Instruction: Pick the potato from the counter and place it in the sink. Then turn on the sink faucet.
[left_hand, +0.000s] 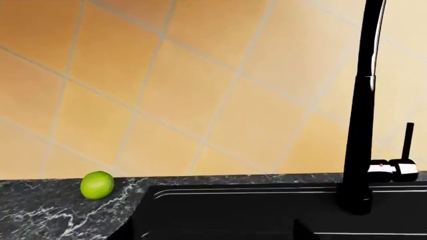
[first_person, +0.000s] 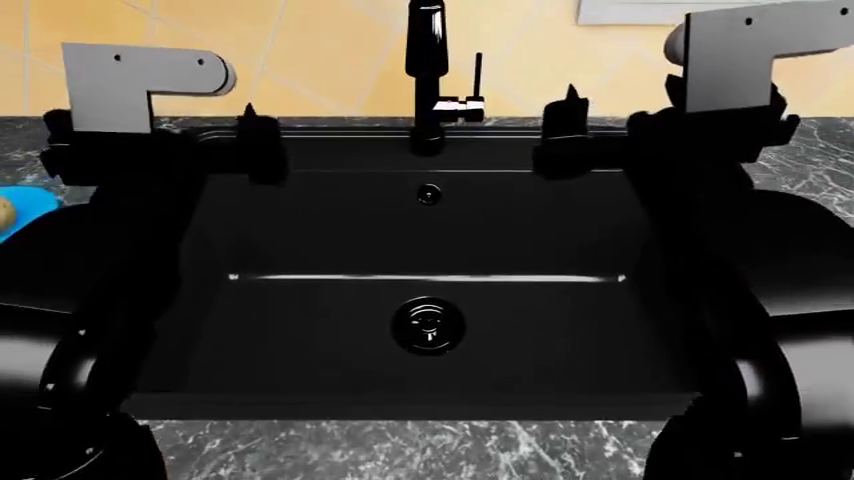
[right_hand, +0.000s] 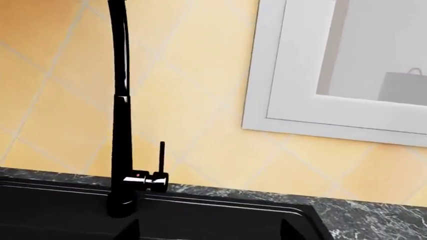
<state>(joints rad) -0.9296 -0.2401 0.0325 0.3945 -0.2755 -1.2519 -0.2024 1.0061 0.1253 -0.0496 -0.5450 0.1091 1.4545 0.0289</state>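
Head view, left to right. Potato (first_person: 4, 210): tan sliver at far left edge, on a blue item (first_person: 30, 208) on the counter (first_person: 400, 445), mostly cut off by the picture's left edge. Left gripper (first_person: 251, 135): upper left, over the sink (first_person: 427, 230) rim, jaw state cannot be told. Sink faucet (first_person: 426, 75): top centre, lever upright. Right gripper (first_person: 571, 128): upper right, state likewise unclear. Advice: swing left arm outward, avoid the lime (left_hand: 97, 184).
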